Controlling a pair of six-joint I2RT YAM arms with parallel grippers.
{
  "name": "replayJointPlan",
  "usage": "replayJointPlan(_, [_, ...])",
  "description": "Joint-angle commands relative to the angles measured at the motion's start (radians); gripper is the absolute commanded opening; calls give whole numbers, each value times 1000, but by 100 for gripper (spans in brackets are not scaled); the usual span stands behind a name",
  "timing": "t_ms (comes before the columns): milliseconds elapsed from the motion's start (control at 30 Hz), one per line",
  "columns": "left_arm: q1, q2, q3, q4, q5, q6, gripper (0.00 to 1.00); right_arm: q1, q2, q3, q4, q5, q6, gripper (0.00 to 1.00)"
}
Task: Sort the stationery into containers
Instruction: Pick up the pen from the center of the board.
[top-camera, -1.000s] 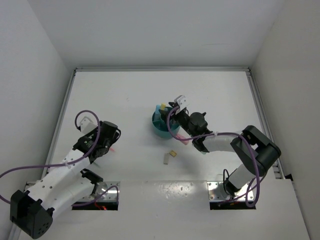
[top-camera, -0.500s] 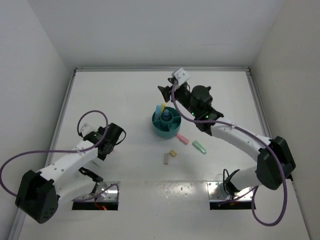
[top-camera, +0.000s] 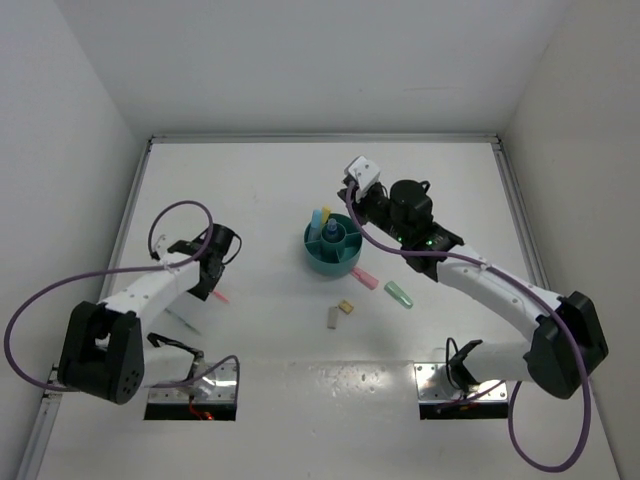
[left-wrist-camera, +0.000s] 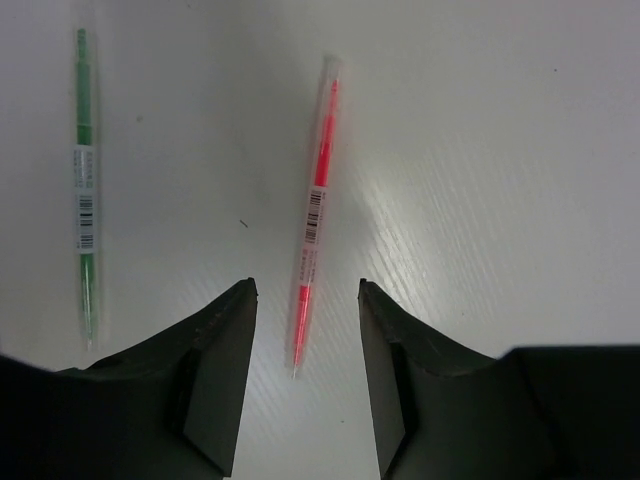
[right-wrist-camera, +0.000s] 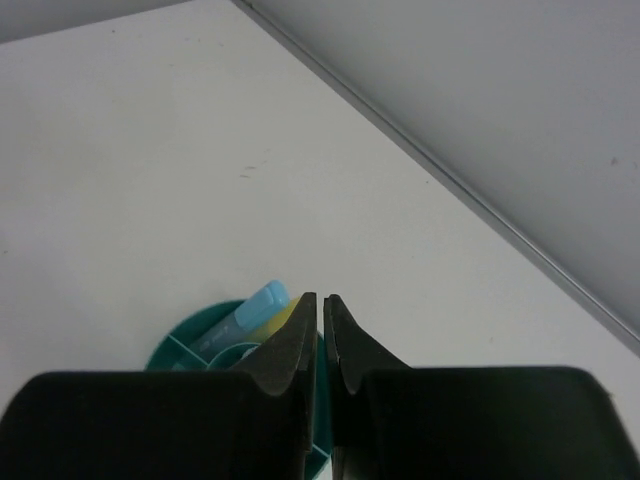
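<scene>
The teal organiser (top-camera: 333, 256) stands mid-table with a light-blue marker (top-camera: 317, 219) and a yellow marker (top-camera: 326, 214) upright in it. A pink marker (top-camera: 364, 278), a green marker (top-camera: 399, 295) and two small erasers (top-camera: 346, 307) (top-camera: 332, 317) lie in front of it. My left gripper (left-wrist-camera: 305, 288) is open above the table, with the tip of a thin pink pen (left-wrist-camera: 312, 215) lying between its jaws. A thin green pen (left-wrist-camera: 86, 190) lies to the left. My right gripper (right-wrist-camera: 320, 300) is shut and empty, above the organiser's far rim (right-wrist-camera: 175, 350).
The pink pen (top-camera: 219, 297) and the other thin pen (top-camera: 186, 322) lie near the left arm (top-camera: 160, 285). The side rail (top-camera: 128, 235) runs close on the left. The back wall edge (right-wrist-camera: 450, 190) is beyond the right gripper.
The right arm rose above the organiser, then settled over its far rim. The left arm turned left, bringing its open gripper over the pink pen.
</scene>
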Motion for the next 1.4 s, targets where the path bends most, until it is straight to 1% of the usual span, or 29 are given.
replayJointPlan(0, [52,71,34,78,93,84,50,-11,-47,-4,26,-15,-16,6])
replayJointPlan(267, [94,126,25,145,127,119,50,-11,-57,-15,37,-15,2,6])
replayJointPlan(367, [116,153,25,146,127,128,50,-11,-57,-15,37,-15,3,6])
replayJointPlan(433, [116,154,14,155,127,128,46,-11,-57,-24,37,-15,3,6])
replayJointPlan(500, [125,163,14,165,127,139,45,-11,-66,-24,47,-6,3,6])
replayJointPlan(967, [144,253,14,176,136,170,43,-11,-84,-33,77,22,12,6])
replayJointPlan(1167, [144,262,14,166,136,188,35,-11,-93,-43,86,31,21,6])
replayJointPlan(1200, [144,262,14,165,136,188,35,-11,-93,-43,86,31,21,6])
replayJointPlan(1333, [144,285,14,155,136,188,25,-11,-113,-43,95,40,21,6])
replayJointPlan(1367, [144,285,14,144,136,188,25,-11,-113,-43,95,40,21,6])
